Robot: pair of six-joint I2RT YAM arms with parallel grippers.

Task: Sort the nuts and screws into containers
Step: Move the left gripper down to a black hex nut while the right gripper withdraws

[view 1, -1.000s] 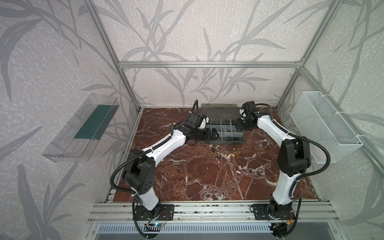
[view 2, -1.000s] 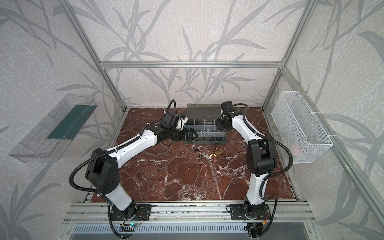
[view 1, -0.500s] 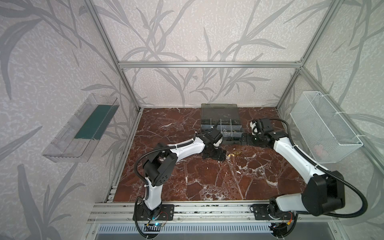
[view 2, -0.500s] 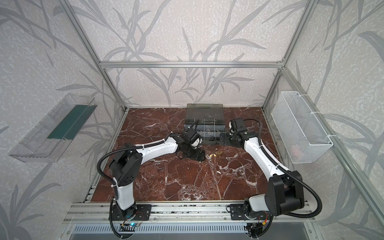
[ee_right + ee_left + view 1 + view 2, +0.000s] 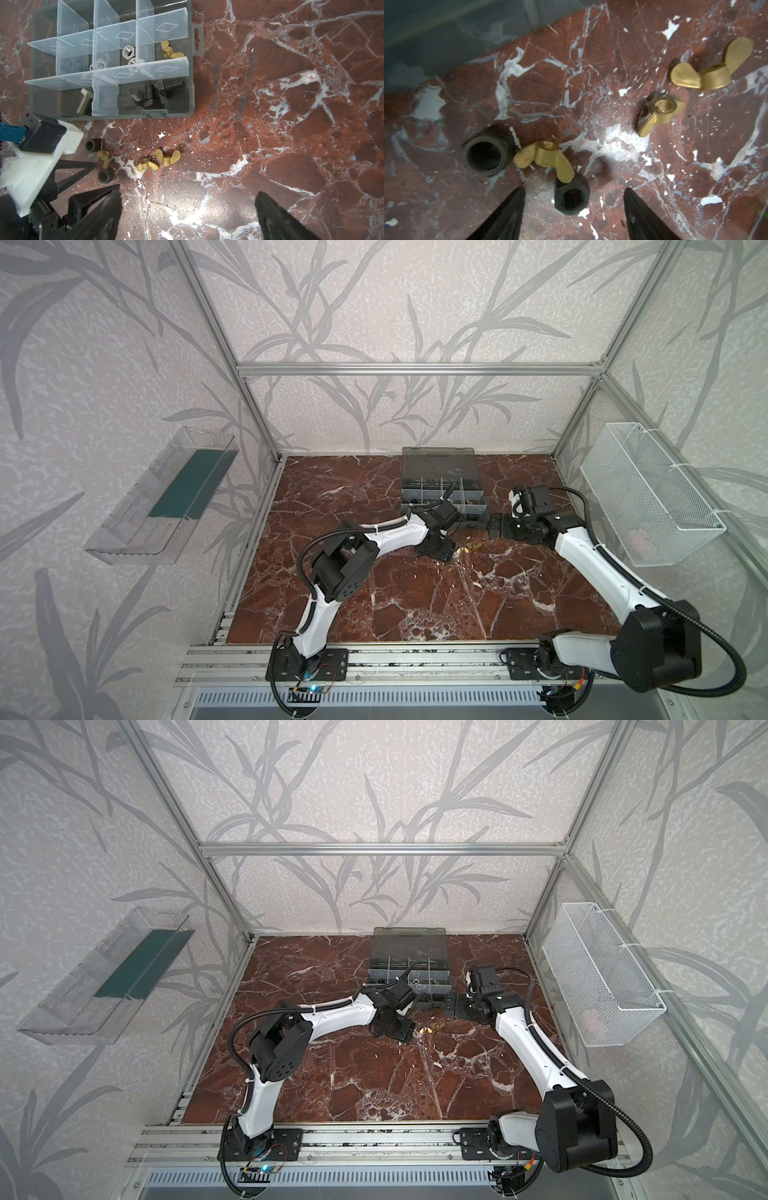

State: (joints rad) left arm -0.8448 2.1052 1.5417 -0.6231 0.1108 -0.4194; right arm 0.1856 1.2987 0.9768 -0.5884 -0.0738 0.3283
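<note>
The left gripper [image 5: 573,189] is hanging low over a red marble tabletop [image 5: 415,597]. Its two black fingers are standing apart on either side of a small black nut [image 5: 572,198] without touching it. A brass wing nut [image 5: 545,159] is resting one wing on that nut and touching a larger black nut [image 5: 484,152] beside it. A second wing nut [image 5: 658,113] and a third wing nut [image 5: 712,68] are lying further along, near each other.

The right gripper [image 5: 188,191] is hovering close by with its fingers spread wide and nothing between them.

Just beyond the loose nuts, the grey organiser case [image 5: 191,97] is sitting open, its smoky lid [image 5: 440,464] behind it toward the rear wall. In the row nearest the loose nuts, black screws [image 5: 147,95] are lying in an end compartment. A silver screw [image 5: 84,101] is lying in the compartment beside it. In the row behind, silver nuts [image 5: 128,51] are lying in two neighbouring compartments and a lone wing nut [image 5: 169,51] is occupying the next. The clear dividers [image 5: 145,70] are carrying embossed diamond and triangle outlines.
</note>
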